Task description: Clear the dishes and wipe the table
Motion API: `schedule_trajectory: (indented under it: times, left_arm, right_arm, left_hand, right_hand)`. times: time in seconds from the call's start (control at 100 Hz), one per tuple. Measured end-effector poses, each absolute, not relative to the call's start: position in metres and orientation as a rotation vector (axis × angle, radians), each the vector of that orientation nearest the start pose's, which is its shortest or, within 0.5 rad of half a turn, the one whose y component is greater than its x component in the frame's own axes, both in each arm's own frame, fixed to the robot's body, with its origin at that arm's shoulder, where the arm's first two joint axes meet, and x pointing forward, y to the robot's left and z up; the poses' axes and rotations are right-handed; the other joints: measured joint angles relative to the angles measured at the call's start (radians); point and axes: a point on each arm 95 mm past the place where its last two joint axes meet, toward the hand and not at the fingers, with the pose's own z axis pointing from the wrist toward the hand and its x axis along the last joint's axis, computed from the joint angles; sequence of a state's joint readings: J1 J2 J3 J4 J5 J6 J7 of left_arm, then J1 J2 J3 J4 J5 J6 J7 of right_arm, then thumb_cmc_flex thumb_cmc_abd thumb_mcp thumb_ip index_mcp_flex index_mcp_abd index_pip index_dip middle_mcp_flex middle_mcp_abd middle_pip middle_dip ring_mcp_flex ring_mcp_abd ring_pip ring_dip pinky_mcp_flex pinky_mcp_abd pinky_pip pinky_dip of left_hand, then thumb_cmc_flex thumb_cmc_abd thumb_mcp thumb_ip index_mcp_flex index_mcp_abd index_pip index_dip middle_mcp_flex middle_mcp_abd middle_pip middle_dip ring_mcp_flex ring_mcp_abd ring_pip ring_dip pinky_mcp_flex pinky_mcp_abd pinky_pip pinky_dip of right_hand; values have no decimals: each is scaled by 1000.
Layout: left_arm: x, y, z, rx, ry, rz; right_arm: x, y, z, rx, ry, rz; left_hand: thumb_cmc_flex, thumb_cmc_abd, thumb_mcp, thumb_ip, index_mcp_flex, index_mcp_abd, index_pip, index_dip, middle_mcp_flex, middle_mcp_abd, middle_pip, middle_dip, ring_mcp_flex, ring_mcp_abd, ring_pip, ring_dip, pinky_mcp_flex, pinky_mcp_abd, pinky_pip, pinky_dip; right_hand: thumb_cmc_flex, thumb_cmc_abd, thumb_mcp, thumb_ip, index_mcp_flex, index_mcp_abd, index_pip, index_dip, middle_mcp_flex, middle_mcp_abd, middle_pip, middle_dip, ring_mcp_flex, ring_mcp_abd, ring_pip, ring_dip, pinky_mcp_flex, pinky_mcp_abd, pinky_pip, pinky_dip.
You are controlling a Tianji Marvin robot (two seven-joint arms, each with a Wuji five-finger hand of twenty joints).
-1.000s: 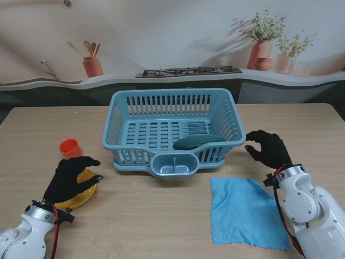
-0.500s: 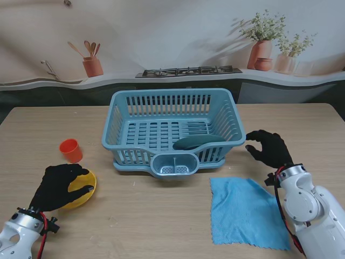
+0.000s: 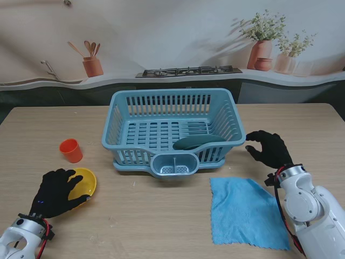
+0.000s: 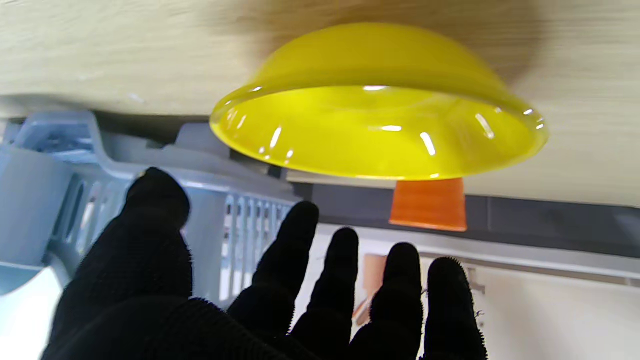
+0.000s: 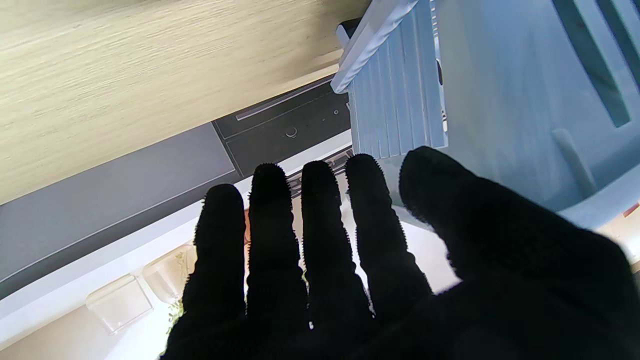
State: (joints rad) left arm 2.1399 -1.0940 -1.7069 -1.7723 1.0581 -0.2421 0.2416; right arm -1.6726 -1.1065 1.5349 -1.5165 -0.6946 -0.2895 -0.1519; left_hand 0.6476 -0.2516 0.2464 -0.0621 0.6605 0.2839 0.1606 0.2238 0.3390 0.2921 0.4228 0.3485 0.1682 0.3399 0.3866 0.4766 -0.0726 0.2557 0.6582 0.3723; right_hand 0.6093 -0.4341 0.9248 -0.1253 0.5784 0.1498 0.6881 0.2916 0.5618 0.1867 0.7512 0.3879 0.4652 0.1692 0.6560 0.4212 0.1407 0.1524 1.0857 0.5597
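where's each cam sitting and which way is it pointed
Stand view: above the shoulders, looking down at the table; shows left hand, right hand and both forearms.
Left wrist view: looks along the open fingers at the yellow bowl and orange cup.
Right wrist view: looks along the fingers beside the blue rack.
Shared: the rack shows in all three views; bowl and cup in stand and left wrist.

The left hand (image 3: 58,192) covers the near edge of the yellow bowl (image 3: 86,181); contact cannot be told
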Motion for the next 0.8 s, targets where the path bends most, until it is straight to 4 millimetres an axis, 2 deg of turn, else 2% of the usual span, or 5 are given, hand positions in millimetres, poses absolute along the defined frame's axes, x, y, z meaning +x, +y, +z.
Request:
schedule_trajectory:
  times: [0.13,0.3,0.36,0.42,0.8]
  left_arm:
    - [263,134,-352,-1270,1391,-1307]
    - [265,134,-359,-1303,1407,-1274]
    - [266,134,-362,-1311,1408,-1262]
    - [268,134,-364,-1316,1409,-1256]
    - [276,136,-374,-1338,1398,-1216]
  right_arm:
    - [391,-114,-318,1387,1096,1730]
    - [392,-112,-319,1394,1101,1726]
    - [392,-111,-320,1397,1103,1723]
    - [392,-111,-321,1401,1105,1721]
    - [393,-109,-323,1411,1109,1718]
  left_hand:
    - [-3,0,-34,0,0,12,-52,-8,-29,0,2,-1,-15,-12,-21,-5,0,-4,-37,0]
    - [-5,0,-81,0,-28,12,-77,-8,-80,-6,-4,-13,-63,-37,-50,-16,6,-40,-140,0]
    - [-4,2,-134,0,-28,12,-78,-8,-89,-7,-6,-14,-65,-38,-61,-16,8,-42,-197,62]
    - [-3,2,-158,0,-28,12,-79,-8,-89,-7,-6,-14,-65,-40,-65,-16,9,-48,-220,84]
    - [-9,29,-224,-5,-64,12,-84,-8,-101,-8,-18,-14,-66,-48,-88,-16,9,-59,-244,94]
  right_hand:
    - [0,0,0,0,0,0,-1,2,0,0,0,0,0,0,0,0,-2,0,-14,0]
    - [0,0,0,0,0,0,-2,10,0,0,0,0,-1,0,0,0,-2,0,-14,1]
    - [0,0,0,0,0,0,-2,10,0,0,0,0,-10,0,0,0,-3,0,-14,1]
    - [0,0,0,0,0,0,-3,11,0,0,0,0,-11,-1,0,0,-4,0,-15,1]
    - [0,0,0,0,0,0,-4,12,0,0,0,0,-11,-1,0,0,-5,0,-15,11]
